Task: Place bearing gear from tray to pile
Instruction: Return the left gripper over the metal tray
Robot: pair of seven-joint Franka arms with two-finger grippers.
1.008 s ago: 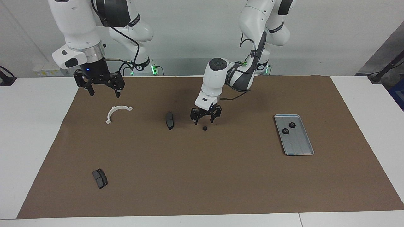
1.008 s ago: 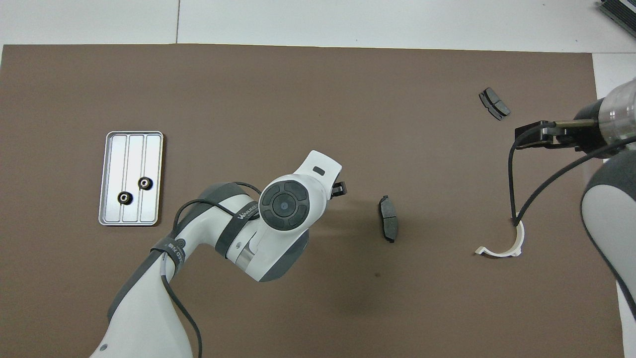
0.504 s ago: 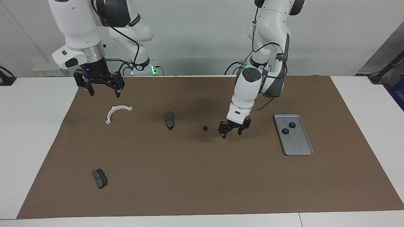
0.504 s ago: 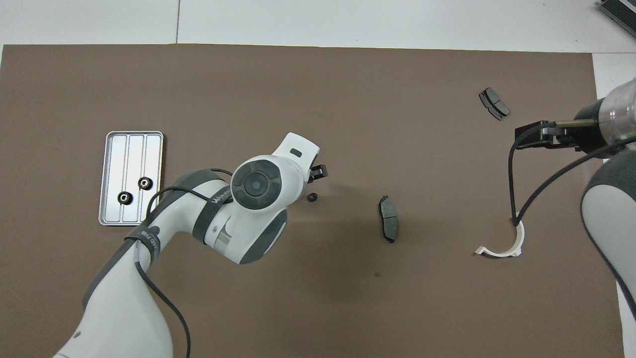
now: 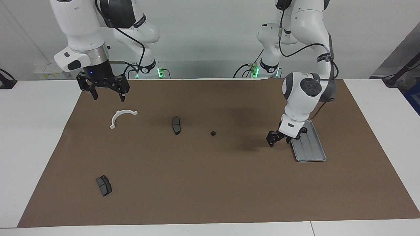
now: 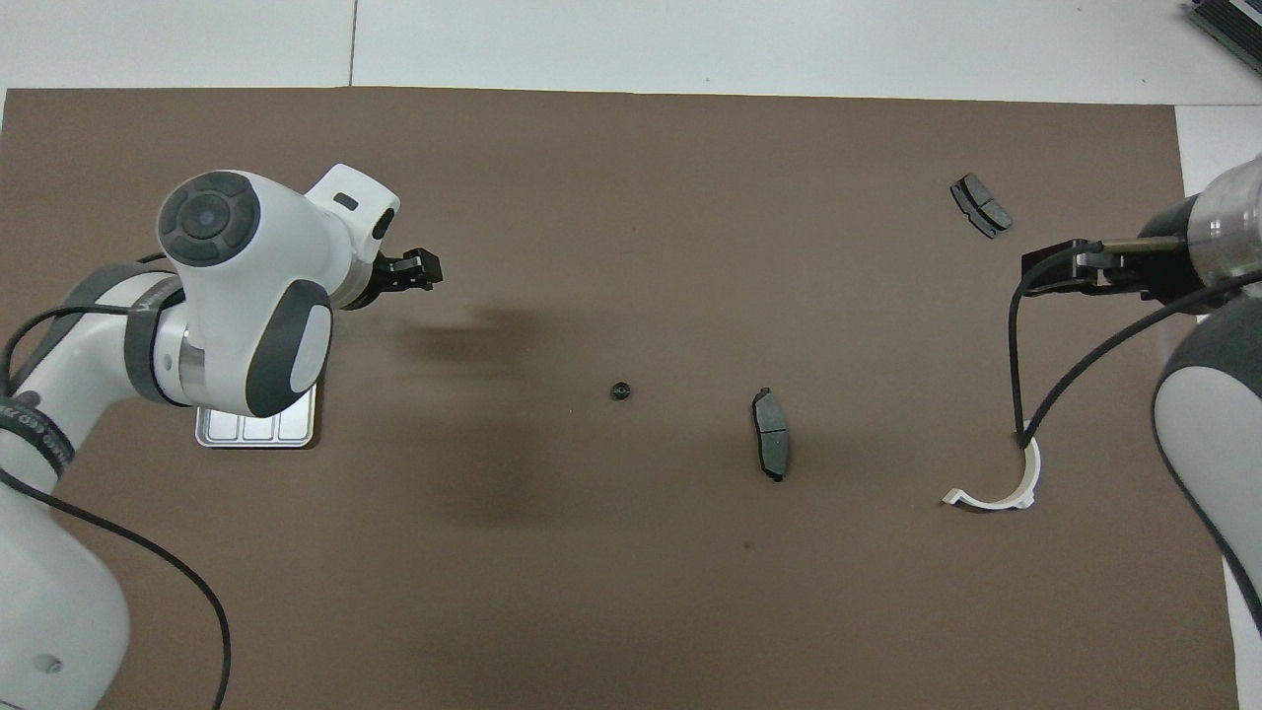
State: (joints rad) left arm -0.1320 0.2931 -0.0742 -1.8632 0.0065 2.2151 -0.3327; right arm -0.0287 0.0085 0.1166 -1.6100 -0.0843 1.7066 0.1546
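One small black bearing gear (image 5: 213,133) lies on the brown mat beside a dark brake pad (image 5: 176,125); it also shows in the overhead view (image 6: 620,391). The silver tray (image 5: 313,151) lies toward the left arm's end, partly covered by the left arm; one gear (image 5: 304,130) on it shows. My left gripper (image 5: 278,139) is open and empty, low over the mat at the tray's edge. My right gripper (image 5: 109,96) is open and empty, raised over the mat near the white half-ring bracket (image 5: 122,117), and waits. A second brake pad (image 5: 104,185) lies farther from the robots.
The brown mat (image 5: 210,190) covers most of the white table. In the overhead view the left arm hides most of the tray (image 6: 256,432). The pad (image 6: 770,446), the bracket (image 6: 1001,488) and the other pad (image 6: 981,205) lie scattered toward the right arm's end.
The left gripper has moved away from the gear on the mat, toward the tray at its own end of the table. The gear stays where it lay. The right arm has not moved.
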